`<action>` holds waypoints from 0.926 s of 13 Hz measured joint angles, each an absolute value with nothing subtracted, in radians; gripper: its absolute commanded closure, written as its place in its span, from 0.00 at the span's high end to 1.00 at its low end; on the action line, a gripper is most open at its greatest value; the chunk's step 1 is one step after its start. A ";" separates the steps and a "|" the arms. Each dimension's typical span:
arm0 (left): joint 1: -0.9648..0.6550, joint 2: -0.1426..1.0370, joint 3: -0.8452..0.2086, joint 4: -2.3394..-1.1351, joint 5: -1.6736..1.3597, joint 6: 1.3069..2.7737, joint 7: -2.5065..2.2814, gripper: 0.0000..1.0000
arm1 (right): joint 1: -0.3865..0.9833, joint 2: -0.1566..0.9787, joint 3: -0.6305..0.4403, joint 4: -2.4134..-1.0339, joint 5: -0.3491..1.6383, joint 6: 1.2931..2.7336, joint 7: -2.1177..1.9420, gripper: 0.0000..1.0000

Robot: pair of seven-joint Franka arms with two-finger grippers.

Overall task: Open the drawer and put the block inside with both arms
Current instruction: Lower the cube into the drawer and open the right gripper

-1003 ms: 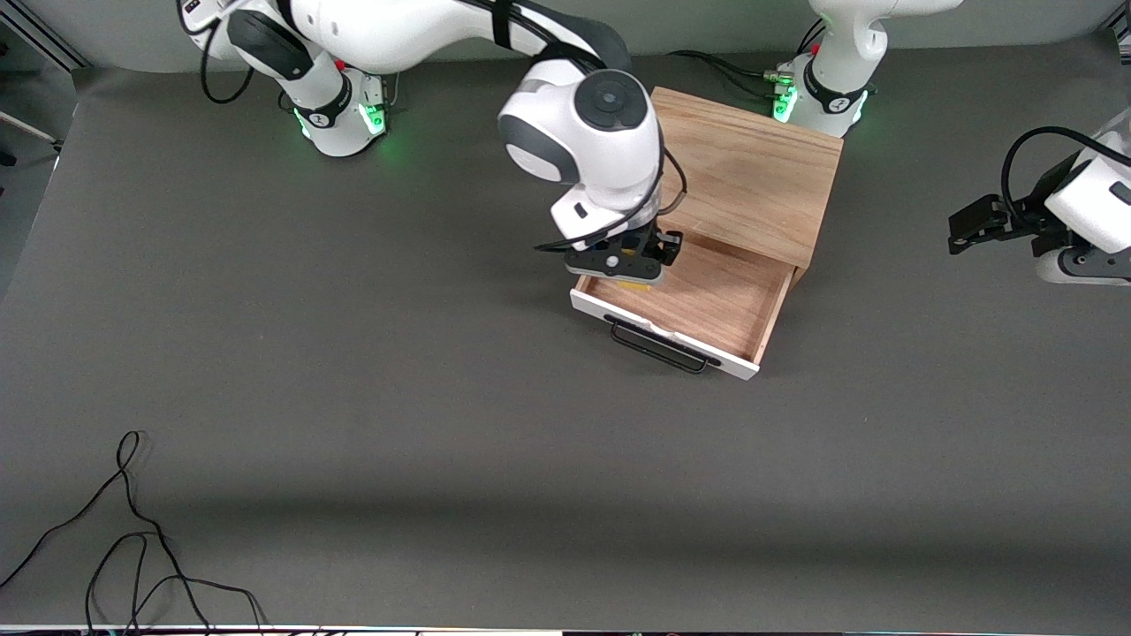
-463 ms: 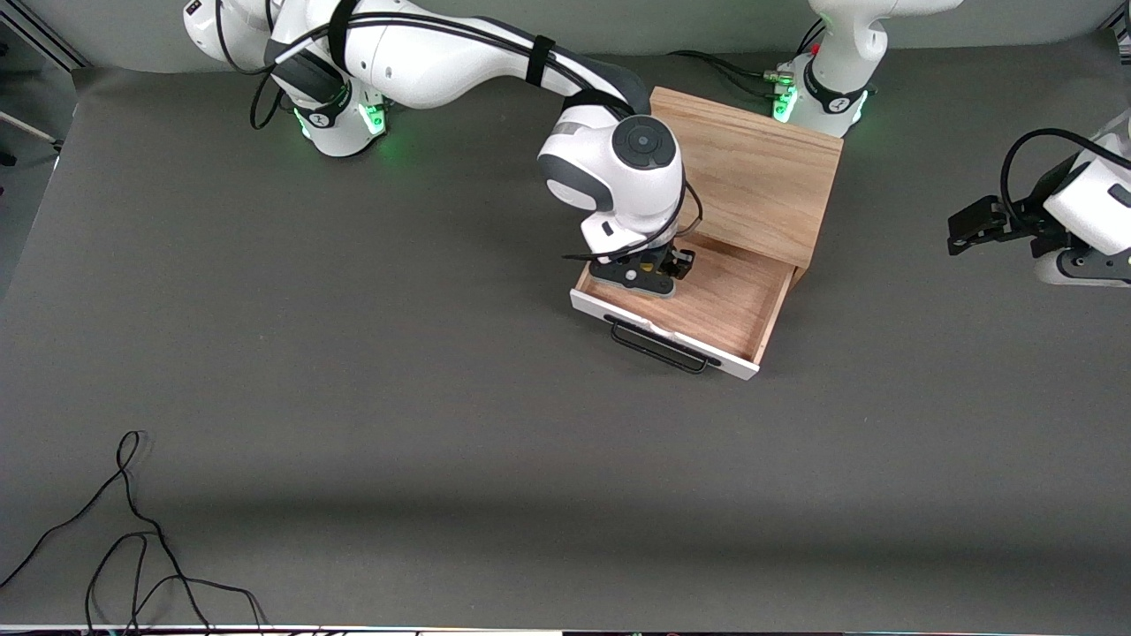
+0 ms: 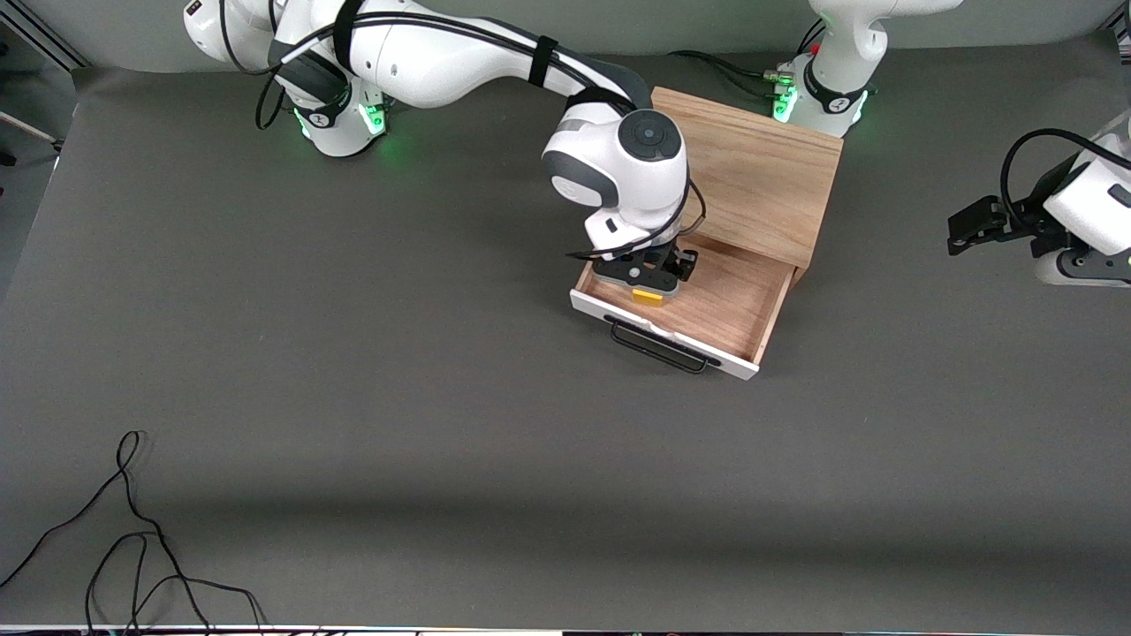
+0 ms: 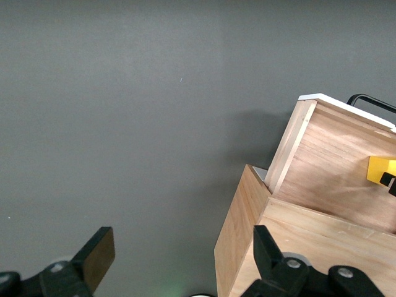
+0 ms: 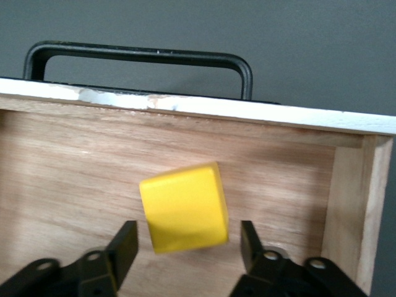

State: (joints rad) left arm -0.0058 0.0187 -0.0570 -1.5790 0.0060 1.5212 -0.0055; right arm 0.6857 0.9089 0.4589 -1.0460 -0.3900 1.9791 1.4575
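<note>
The drawer (image 3: 707, 305) is pulled out of the light-wood box (image 3: 751, 172), its white front panel and black wire handle (image 3: 658, 346) toward the front camera. The yellow block (image 3: 648, 297) lies on the drawer's wood floor near the front panel, at the right arm's end; it also shows in the right wrist view (image 5: 184, 207) and the left wrist view (image 4: 378, 170). My right gripper (image 3: 643, 281) hangs open just above the drawer, fingers (image 5: 124, 244) apart on either side of the block and not touching it. My left gripper (image 3: 959, 228) is open and empty, waiting over the table at the left arm's end.
Loose black cables (image 3: 132, 539) lie on the grey table near the front camera at the right arm's end. The box stands close to the left arm's base (image 3: 817, 97). Grey mat surrounds the box.
My right gripper moved over the drawer, lowered, and opened its fingers. The block left the fingers and now lies on the drawer floor. The left arm has not moved.
</note>
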 measured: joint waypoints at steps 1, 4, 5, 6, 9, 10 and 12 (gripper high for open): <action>-0.006 0.019 -0.057 -1.579 0.006 1.521 -0.005 1.00 | 0.688 0.909 0.459 -1.042 -0.391 1.979 1.458 1.00; -0.006 0.019 -0.057 -1.579 0.006 1.521 -0.005 1.00 | 0.691 0.900 0.461 -1.019 -0.391 1.975 1.458 1.00; -0.006 0.019 -0.057 -1.579 0.006 1.521 -0.005 1.00 | 0.690 0.884 0.462 -1.006 -0.391 1.953 1.458 1.00; -0.006 0.019 -0.057 -1.579 0.006 1.521 -0.005 1.00 | 0.687 0.856 0.465 -0.993 -0.392 1.917 1.458 1.00; -0.006 0.019 -0.057 -1.579 0.006 1.521 -0.005 1.00 | 0.585 0.726 0.530 -0.976 -0.392 1.765 1.438 1.00; -0.006 0.019 -0.057 -1.579 0.006 1.521 -0.005 1.00 | 0.526 0.684 0.559 -0.977 -0.390 1.708 1.395 1.00; -0.006 0.019 -0.057 -1.579 0.006 1.521 -0.005 1.00 | 0.397 0.617 0.586 -0.981 -0.340 1.634 1.260 1.00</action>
State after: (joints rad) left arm -0.0058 0.0192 -0.0565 -1.5790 0.0060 1.5213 -0.0051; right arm 0.3970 0.6169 0.5856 -0.9813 -0.3401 1.6341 1.2595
